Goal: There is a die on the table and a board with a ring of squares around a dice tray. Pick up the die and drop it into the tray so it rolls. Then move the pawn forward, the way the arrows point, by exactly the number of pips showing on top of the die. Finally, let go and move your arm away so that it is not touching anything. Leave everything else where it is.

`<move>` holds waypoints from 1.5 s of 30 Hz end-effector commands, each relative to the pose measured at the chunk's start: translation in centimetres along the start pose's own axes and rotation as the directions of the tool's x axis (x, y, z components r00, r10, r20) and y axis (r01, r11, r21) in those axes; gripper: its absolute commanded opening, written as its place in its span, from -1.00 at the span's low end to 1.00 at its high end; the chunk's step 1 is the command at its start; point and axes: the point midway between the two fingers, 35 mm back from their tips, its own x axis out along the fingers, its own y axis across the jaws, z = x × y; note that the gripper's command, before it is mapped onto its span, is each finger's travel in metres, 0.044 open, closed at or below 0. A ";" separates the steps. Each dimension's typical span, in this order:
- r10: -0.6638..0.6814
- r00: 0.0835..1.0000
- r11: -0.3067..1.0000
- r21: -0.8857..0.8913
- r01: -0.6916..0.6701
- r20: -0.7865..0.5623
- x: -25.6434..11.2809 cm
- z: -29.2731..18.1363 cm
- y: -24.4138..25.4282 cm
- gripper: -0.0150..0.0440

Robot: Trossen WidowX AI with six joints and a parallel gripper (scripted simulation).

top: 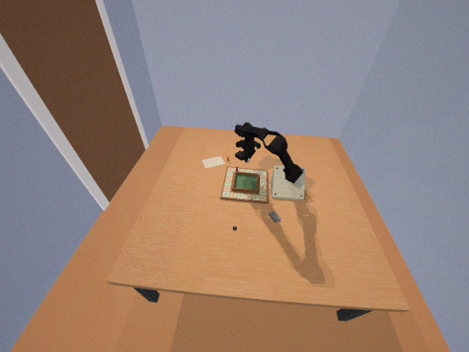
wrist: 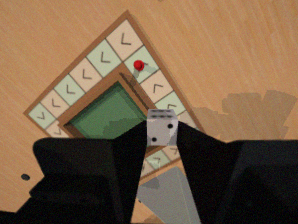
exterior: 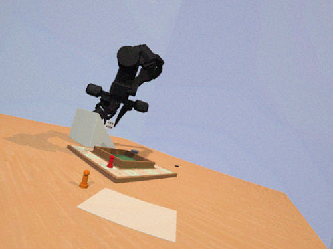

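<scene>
My gripper is shut on the white die and holds it in the air, above the board's level. In the wrist view the die's near face shows two pips; in the exterior view a face with six pips shows. The board lies on the table with arrowed squares around the green-floored dice tray, which is empty. The red pawn stands upright on a green square, one square from a corner.
An orange pawn-like figure stands off the board beside a pale sheet. A pale base block is beside the board. A small grey box and a dark disc lie on the table.
</scene>
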 end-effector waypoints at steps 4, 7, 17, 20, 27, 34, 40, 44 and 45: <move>0.007 1.000 0.984 0.181 -0.007 0.002 0.4 -1.0 1.8 -0.49; 0.008 1.000 0.965 0.260 -0.008 0.001 0.6 -1.5 2.6 -0.49; 0.014 1.000 0.860 0.510 -0.010 -0.004 1.4 -3.2 5.0 -0.49; 0.016 1.000 0.815 0.579 -0.010 -0.006 1.6 -3.8 5.6 -0.49; 0.021 1.000 0.691 0.722 -0.006 -0.012 2.2 -5.2 7.1 -0.49; 0.025 1.000 0.598 0.801 -0.002 -0.017 2.6 -6.1 7.9 -0.49; -0.089 0.996 0.595 0.802 0.047 0.007 3.1 -6.4 7.6 -0.49; -0.212 0.976 0.587 0.805 0.086 0.051 3.5 -6.5 7.3 -0.49; -0.241 0.968 0.585 0.806 0.092 0.065 3.6 -6.6 7.2 -0.49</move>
